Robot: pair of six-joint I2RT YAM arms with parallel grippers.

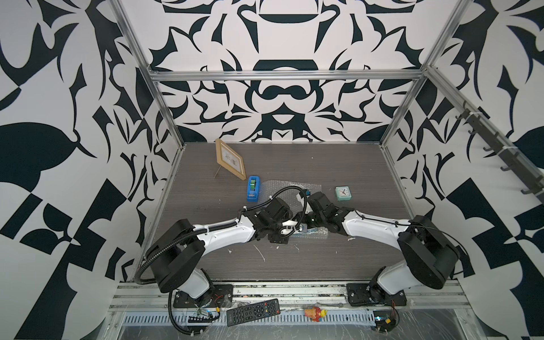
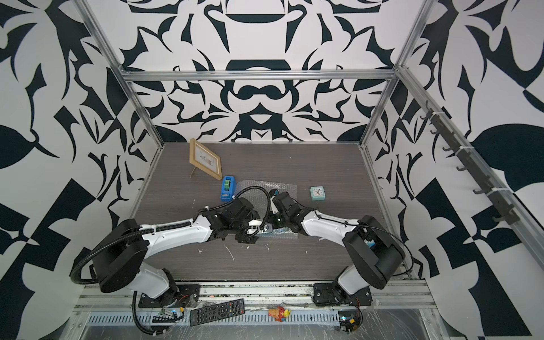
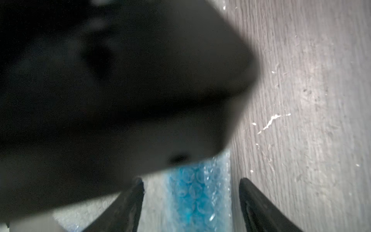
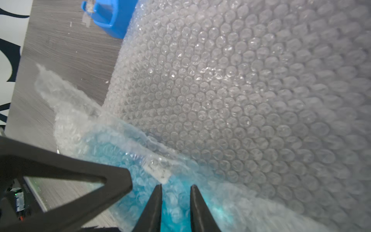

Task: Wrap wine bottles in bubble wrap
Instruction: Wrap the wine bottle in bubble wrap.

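L pincer (image 3: pixel 191 180): we see it spread wide, fingers either side of the bottle (image 3: pixel 188 200).
R pincer (image 4: pixel 176 186): narrow gap; can't tell if it grips.
Cover: bubble wrap (image 4: pixel 241 90) round bottle, loose sheet beyond R pincer.

Both top views are bright and evenly lit, with only soft shadows on the grey wood-grain tabletop (image 1: pixel 309 262); the silver aluminium frame rails (image 1: pixel 282 74) bow toward the picture edges. The left wrist view is mostly a blurred dark shape (image 3: pixel 100 90). Small glints speckle the clear bubbled plastic sheet (image 4: pixel 220 90) in the right wrist view.
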